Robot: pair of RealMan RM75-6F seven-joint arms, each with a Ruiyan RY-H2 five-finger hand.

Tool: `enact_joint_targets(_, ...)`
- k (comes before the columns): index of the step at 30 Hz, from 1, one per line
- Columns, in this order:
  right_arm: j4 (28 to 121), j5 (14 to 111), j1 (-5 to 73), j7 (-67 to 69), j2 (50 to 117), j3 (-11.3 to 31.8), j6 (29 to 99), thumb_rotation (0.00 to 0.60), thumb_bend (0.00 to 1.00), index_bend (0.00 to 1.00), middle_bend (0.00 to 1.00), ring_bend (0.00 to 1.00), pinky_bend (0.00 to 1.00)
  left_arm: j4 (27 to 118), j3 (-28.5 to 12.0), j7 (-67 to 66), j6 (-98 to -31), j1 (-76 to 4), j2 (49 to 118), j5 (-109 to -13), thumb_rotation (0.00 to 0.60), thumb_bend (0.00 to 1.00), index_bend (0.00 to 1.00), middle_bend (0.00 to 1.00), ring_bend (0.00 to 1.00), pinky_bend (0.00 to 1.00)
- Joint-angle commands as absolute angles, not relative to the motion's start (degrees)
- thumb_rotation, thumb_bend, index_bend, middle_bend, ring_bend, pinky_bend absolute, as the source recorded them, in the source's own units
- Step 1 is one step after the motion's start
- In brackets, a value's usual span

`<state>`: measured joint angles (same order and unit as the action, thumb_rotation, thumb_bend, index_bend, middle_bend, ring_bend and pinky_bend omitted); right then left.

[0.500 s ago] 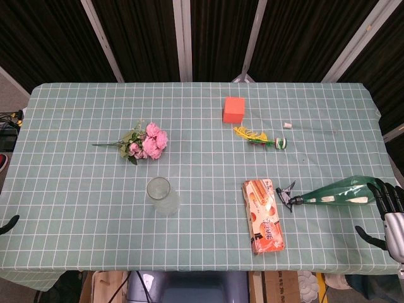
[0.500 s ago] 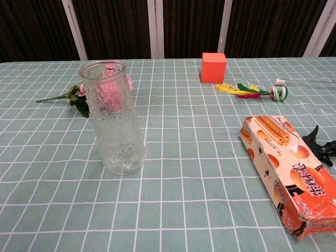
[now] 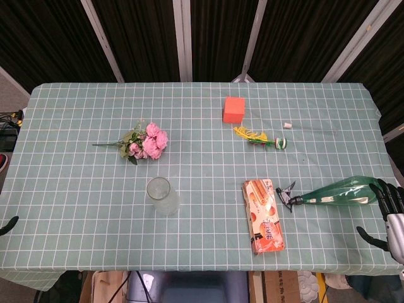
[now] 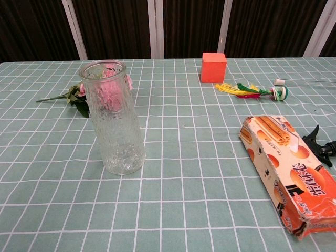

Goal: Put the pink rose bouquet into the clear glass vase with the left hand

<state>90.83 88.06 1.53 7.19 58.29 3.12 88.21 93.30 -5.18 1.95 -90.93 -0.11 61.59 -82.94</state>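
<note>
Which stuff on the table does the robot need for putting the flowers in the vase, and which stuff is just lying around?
Needed: pink rose bouquet, lying flat; clear glass vase, standing empty; left hand, only just showing at the table edge.

Just lying around: orange cube, feather toy, snack box, green spray bottle beside the right hand.

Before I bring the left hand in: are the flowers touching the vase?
Apart. The head view shows bare tablecloth between the flowers and the vase; the chest view only overlaps them because the vase stands in front.
</note>
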Motion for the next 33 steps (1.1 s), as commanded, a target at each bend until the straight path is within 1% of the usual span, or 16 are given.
enact_joint_targets(1, 90.9, 87.8, 1.6, 7.0, 58.2, 3.0, 87.8, 0.6, 0.21, 0.1, 0.05, 0.03, 0.0, 93.3, -5.3, 1.5, -90.4, -0.4, 61.7, -82.5, 0.6, 0.25, 0.1, 0.04, 0.0, 0.03)
enact_joint_targets(10, 91.0, 88.2, 1.2, 7.6, 57.8, 2.9, 88.4, 0.6, 0.21, 0.1, 0.05, 0.03, 0.0, 93.4, -5.2, 0.7, -89.6, -0.7, 61.8, -82.2, 0.6, 0.25, 0.1, 0.04, 0.0, 0.03)
enact_joint_targets(14, 91.0, 87.8, 1.2, 7.8, 57.9, 3.0, 88.2, 0.6, 0.21, 0.11, 0.05, 0.03, 0.0, 91.3, -6.2, 1.3, -90.3, -1.9, 62.8, -83.6, 0.6, 0.25, 0.1, 0.03, 0.0, 0.02)
enact_joint_targets(16, 91.0, 87.6, 1.3, 7.8, 57.9, 3.0, 87.9, 0.6, 0.21, 0.1, 0.05, 0.03, 0.0, 90.1, -7.2, 2.2, -89.1, -3.4, 63.1, -83.6, 0.6, 0.24, 0.09, 0.03, 0.0, 0.02)
enact_joint_targets(19, 91.2, 87.5, 1.4, 7.5, 57.8, 2.9, 87.5, 0.6, 0.21, 0.1, 0.05, 0.03, 0.0, 90.8, -8.7, 1.1, -82.7, -7.2, 61.4, -81.4, 0.6, 0.24, 0.09, 0.02, 0.0, 0.02)
enact_joint_targets(23, 91.4, 87.3, 1.5, 7.1, 57.9, 3.0, 87.2, 0.6, 0.21, 0.1, 0.05, 0.03, 0.0, 92.1, -11.5, -1.8, -70.4, -14.3, 58.7, -75.5, 0.6, 0.24, 0.07, 0.02, 0.0, 0.01)
enact_joint_targets(25, 91.4, 87.0, 1.6, 6.7, 58.0, 3.1, 87.1, 0.6, 0.21, 0.1, 0.05, 0.03, 0.0, 92.0, -13.1, -3.4, -65.4, -17.7, 58.4, -72.2, 0.6, 0.24, 0.07, 0.02, 0.0, 0.01)
enact_joint_targets(28, 91.5, 86.4, 1.8, 6.1, 58.2, 3.3, 86.5, 0.6, 0.21, 0.1, 0.05, 0.03, 0.0, 90.5, -14.9, -7.4, -61.8, -21.8, 60.1, -68.5, 0.6, 0.24, 0.07, 0.02, 0.0, 0.01)
enact_joint_targets(33, 91.4, 85.4, 2.1, 5.3, 58.5, 3.5, 85.6, 0.6, 0.21, 0.1, 0.05, 0.03, 0.0, 88.4, -16.6, -12.6, -58.6, -26.7, 63.6, -64.4, 0.6, 0.24, 0.07, 0.02, 0.0, 0.01)
